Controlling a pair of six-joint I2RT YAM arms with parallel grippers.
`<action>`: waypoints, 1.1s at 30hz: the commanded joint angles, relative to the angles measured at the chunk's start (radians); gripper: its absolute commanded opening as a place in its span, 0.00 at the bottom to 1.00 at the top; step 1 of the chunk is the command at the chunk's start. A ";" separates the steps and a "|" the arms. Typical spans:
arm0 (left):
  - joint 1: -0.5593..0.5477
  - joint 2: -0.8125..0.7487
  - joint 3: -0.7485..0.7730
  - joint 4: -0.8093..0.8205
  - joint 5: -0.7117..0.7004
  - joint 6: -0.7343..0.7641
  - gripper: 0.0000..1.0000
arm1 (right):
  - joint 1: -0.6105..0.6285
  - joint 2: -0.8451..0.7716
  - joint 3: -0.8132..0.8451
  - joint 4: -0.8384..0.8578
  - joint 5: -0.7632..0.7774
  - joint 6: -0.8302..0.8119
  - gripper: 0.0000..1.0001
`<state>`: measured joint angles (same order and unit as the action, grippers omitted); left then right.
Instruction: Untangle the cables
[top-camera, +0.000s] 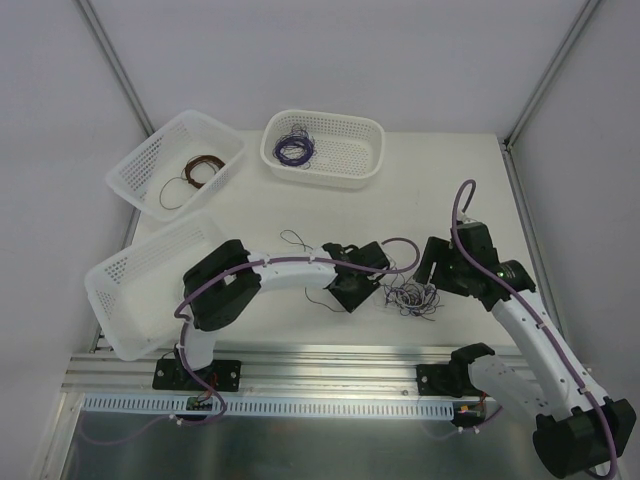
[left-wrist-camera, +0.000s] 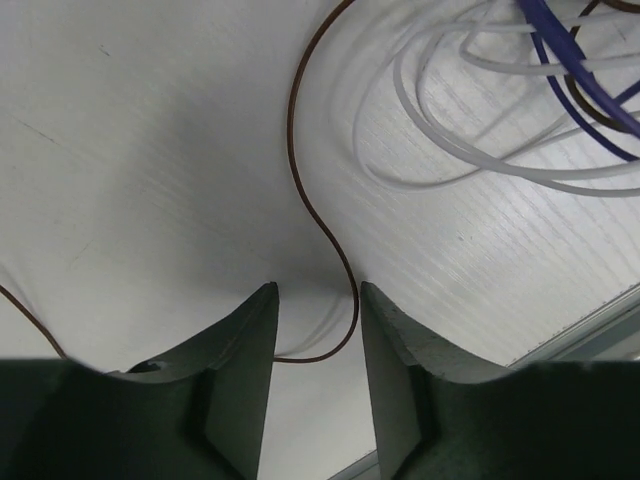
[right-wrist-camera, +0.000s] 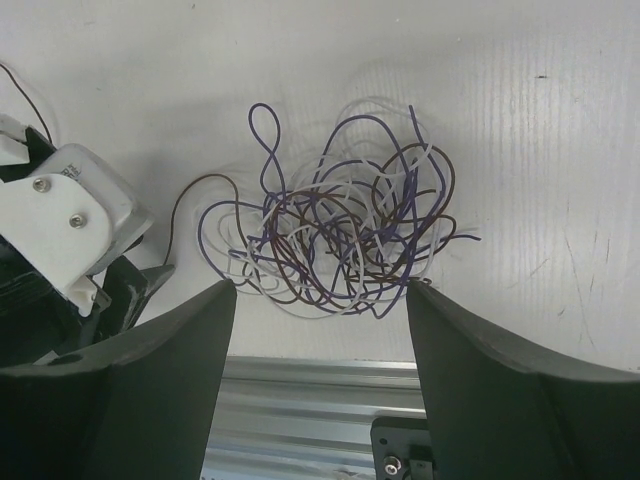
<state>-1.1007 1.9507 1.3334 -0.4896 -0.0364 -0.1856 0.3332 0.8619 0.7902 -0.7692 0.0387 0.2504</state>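
Left fingers (left-wrist-camera: 240, 375) — dark wedges — straddle one hair-thin brown strand (left-wrist-camera: 291, 140) of cables (right-wrist-camera: 340, 240).

Walls (top-camera: 330, 60): plain white panels, rear and both sides.
Posts (top-camera: 118, 70): slim aluminium, at both rear corners.
Table (top-camera: 450, 180): white, matte, faintly scuffed.
Rail (top-camera: 330, 375): aluminium, along the table's near edge.
Light: even, soft shadows.

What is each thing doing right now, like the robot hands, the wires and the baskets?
Cable tangle: knotted up in one clump.
Left gripper: partly open, a brown wire running between its fingers.
Right gripper: wide open, over the cable tangle.
Far-left basket: holds a brown coil.
Middle basket: holds a purple coil.
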 joint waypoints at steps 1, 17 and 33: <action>-0.019 0.028 0.032 0.008 -0.025 -0.028 0.38 | 0.004 -0.018 -0.008 -0.012 0.021 0.016 0.73; -0.013 -0.108 -0.003 0.006 -0.068 -0.047 0.00 | 0.009 0.037 -0.022 0.068 -0.030 0.044 0.73; 0.191 -0.453 -0.043 -0.040 -0.022 -0.136 0.00 | 0.024 0.246 -0.146 0.182 -0.057 0.075 0.66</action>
<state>-0.9771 1.5944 1.2976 -0.4957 -0.0792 -0.2783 0.3542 1.0893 0.6613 -0.6079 -0.0250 0.3080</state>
